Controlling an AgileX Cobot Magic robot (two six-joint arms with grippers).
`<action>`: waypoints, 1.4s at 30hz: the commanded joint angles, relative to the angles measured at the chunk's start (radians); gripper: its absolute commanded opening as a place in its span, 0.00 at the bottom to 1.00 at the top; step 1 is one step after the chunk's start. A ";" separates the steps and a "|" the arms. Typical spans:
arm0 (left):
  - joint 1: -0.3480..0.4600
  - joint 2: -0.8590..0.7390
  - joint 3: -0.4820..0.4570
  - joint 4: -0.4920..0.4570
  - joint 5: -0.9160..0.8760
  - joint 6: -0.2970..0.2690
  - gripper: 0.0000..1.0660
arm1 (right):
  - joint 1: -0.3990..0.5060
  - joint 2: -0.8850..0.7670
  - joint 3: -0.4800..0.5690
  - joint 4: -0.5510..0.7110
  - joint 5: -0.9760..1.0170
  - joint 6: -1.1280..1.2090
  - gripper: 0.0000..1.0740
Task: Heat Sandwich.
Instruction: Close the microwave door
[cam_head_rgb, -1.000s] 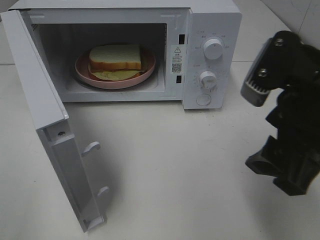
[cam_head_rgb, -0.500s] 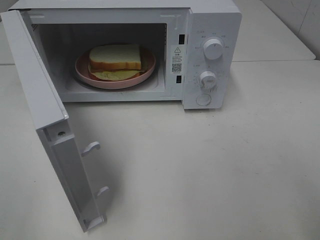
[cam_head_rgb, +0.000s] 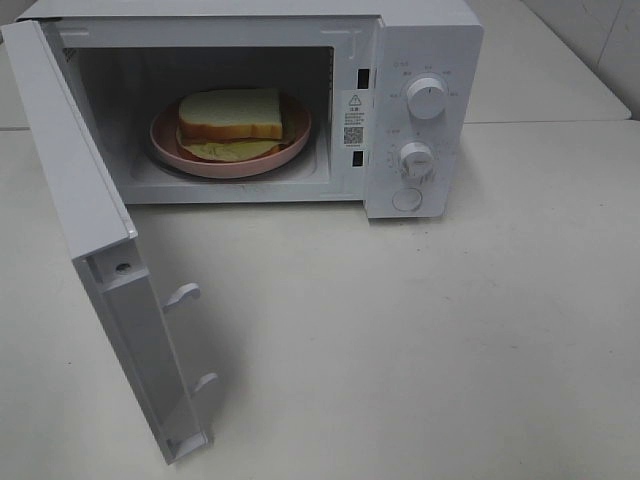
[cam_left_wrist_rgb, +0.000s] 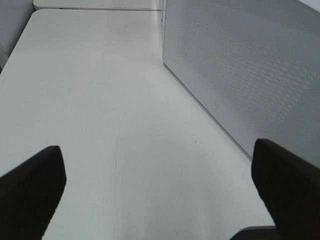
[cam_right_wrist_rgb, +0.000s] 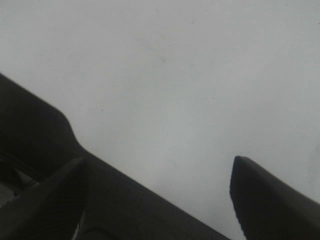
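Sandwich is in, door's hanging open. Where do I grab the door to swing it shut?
Take the door by its free edge, between the two latch hooks, coming from its outer face on the left with the open left gripper. It's a thin upright panel hinged at the left of the microwave.
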 joint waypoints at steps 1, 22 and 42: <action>-0.005 -0.022 0.003 -0.002 -0.007 -0.004 0.90 | -0.104 -0.071 0.045 -0.001 -0.067 0.010 0.71; -0.005 -0.022 0.003 -0.002 -0.007 -0.004 0.90 | -0.395 -0.279 0.079 0.024 -0.201 0.014 0.70; -0.005 -0.022 0.003 -0.002 -0.007 -0.004 0.90 | -0.442 -0.492 0.135 0.052 -0.170 0.013 0.69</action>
